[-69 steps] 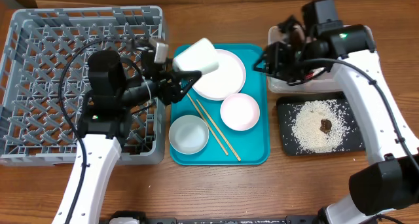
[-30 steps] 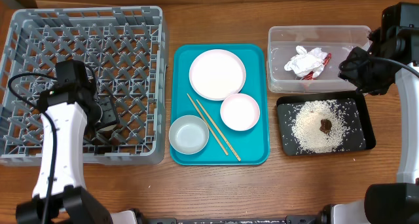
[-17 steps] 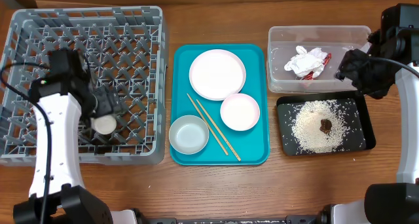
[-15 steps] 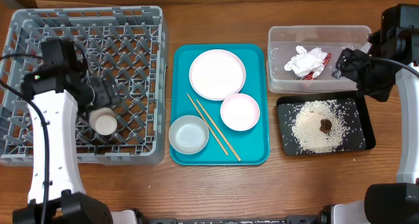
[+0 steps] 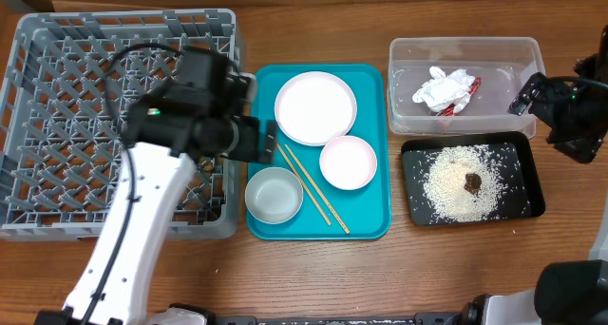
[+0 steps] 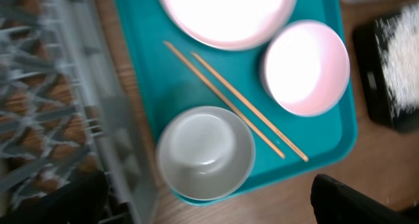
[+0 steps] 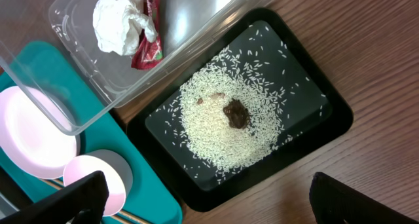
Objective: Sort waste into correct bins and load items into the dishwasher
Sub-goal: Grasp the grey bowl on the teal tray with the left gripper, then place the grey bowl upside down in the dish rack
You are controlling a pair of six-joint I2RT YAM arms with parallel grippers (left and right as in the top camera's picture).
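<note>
Over teal tray's [image 5: 370,211] left edge, left hand [image 5: 264,140] spread wide, chopsticks [image 5: 312,187] beside bowl [image 5: 275,194]

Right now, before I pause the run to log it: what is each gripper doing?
Left gripper: open, holding nothing.
Right gripper: open, holding nothing.

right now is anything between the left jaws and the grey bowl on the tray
Nothing visible. The grey bowl sits uncovered on the teal tray, in plain sight of the left wrist camera; the chopsticks lie beside it, not across it.
</note>
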